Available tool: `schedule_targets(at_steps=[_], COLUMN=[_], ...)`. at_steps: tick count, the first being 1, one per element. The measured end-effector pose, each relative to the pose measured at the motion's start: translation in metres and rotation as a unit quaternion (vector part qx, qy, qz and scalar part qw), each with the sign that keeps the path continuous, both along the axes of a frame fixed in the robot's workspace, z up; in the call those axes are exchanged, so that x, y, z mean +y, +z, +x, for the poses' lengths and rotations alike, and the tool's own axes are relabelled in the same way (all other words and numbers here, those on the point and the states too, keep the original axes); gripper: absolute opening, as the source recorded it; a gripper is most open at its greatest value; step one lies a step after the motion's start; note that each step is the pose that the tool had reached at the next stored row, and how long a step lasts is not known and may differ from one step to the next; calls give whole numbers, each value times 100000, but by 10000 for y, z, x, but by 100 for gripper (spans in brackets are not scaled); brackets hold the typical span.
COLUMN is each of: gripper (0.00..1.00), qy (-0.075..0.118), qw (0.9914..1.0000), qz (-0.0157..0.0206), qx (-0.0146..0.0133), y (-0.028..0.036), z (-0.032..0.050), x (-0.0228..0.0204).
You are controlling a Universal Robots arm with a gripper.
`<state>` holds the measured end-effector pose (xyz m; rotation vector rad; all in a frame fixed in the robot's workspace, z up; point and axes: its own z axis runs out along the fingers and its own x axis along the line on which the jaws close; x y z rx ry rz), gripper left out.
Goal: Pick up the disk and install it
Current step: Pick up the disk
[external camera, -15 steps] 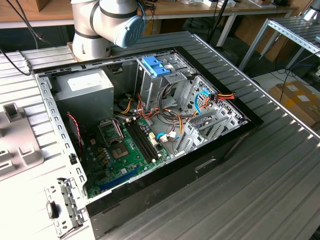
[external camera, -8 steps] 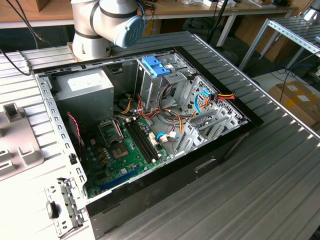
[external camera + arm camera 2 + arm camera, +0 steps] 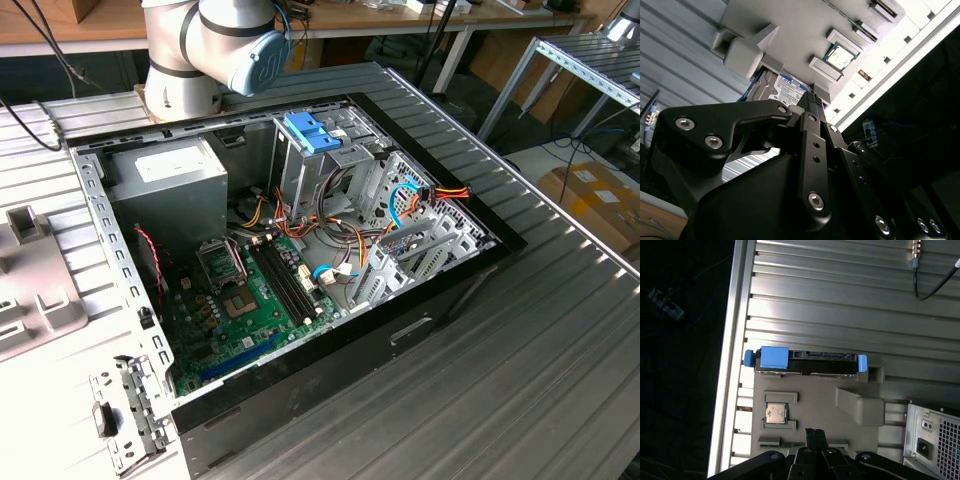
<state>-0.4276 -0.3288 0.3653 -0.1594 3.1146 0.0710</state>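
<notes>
Disk (image 3: 815, 362) stands, as far as I can judge, on its long edge in a slot of a grey moulded tray (image 3: 805, 385), well clear of the gripper (image 3: 813, 431), whose two black fingers are pressed together and hold nothing; in the second wrist view the gripper (image 3: 811, 96) points toward the disk's (image 3: 787, 89) printed face. Nearest the fingertips is a green memory stick, and just past it a small square chip (image 3: 776, 413) with a dull metal lid, seated in its own pocket of the tray. Just beyond it is the disk: a thin dark slab in a black plastic frame, with a blue block on top and a blue tab at each end. Behind it runs a ribbed metal table (image 3: 840, 305) of shiny parallel slats, with a thin black cable (image 3: 935, 285) lying on it. Farthest off, in the exterior view, the open computer case (image 3: 300, 380) shows a green board (image 3: 250, 300) and loose coloured wires. The risks, as I see them: fingers this tightly together would strike the disk's edge instead of straddling it; the smooth plastic frame looks slippery under hard pads; a skewed lift could bind the disk in its slot; and a low approach could knock the chip.
</notes>
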Motion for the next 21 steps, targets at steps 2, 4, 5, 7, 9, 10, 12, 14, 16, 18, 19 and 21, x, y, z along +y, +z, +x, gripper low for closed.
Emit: schedule_targets(at_steps=[2, 4, 5, 7, 9, 10, 12, 14, 16, 18, 19, 21], gripper=[11, 11, 11, 11, 11, 11, 11, 11, 11, 11, 11, 11], qy=[64, 138, 234, 328, 513, 623, 754, 875, 997, 1116, 1184, 1270], qw=[100000, 100000, 100000, 99999, 99999, 99998, 99997, 99996, 99995, 99994, 99993, 99992], qz=[0, 0, 1, 0, 1, 1, 0, 1, 0, 0, -1, -2], qx=[-2, -3, -2, -2, -4, -4, -3, -4, -2, -3, -1, -1], y=[0, -1, -1, -1, -1, -1, -1, -1, -1, -1, -1, -1], z=[0, 0, 0, 0, 0, 0, 0, 0, 0, 0, 0, 0], x=[0, 0, 0, 0, 0, 0, 0, 0, 0, 0, 0, 0])
